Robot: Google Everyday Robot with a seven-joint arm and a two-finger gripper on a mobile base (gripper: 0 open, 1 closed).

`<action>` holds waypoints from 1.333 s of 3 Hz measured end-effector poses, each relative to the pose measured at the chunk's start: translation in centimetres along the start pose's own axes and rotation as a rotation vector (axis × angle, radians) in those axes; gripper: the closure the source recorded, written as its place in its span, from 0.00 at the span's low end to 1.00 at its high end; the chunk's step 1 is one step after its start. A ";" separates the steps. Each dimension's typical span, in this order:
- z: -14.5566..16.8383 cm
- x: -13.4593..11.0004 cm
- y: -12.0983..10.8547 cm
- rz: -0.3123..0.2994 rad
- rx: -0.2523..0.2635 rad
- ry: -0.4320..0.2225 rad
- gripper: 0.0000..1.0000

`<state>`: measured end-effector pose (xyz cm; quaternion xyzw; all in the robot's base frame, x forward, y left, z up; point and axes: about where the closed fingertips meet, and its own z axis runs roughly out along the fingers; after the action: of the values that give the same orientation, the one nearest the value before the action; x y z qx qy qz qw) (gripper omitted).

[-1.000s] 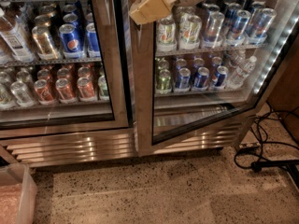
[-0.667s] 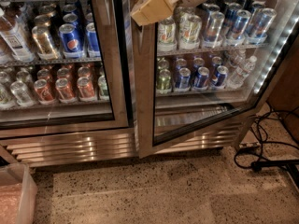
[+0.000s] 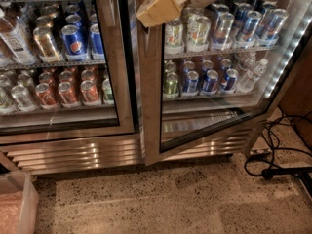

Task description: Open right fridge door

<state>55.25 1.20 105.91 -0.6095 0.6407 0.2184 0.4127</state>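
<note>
Camera view: hand (image 3: 157, 9) high by ajar right fridge door (image 3: 150, 106); Pepsi cans (image 3: 74, 40).

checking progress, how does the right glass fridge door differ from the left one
The steel-framed right glass door stands ajar, bottom edge angled out from the base; the steel-framed left glass door sits shut, flush. The right fronts green and blue cans, the left Pepsi and red-orange cans. The beige tool is at the right door's upper left edge. Both are steel-framed glass.
</note>
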 end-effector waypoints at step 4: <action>0.0 0.0 0.0 0.000 0.000 0.000 0.00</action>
<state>55.25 1.21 105.91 -0.6096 0.6406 0.2184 0.4127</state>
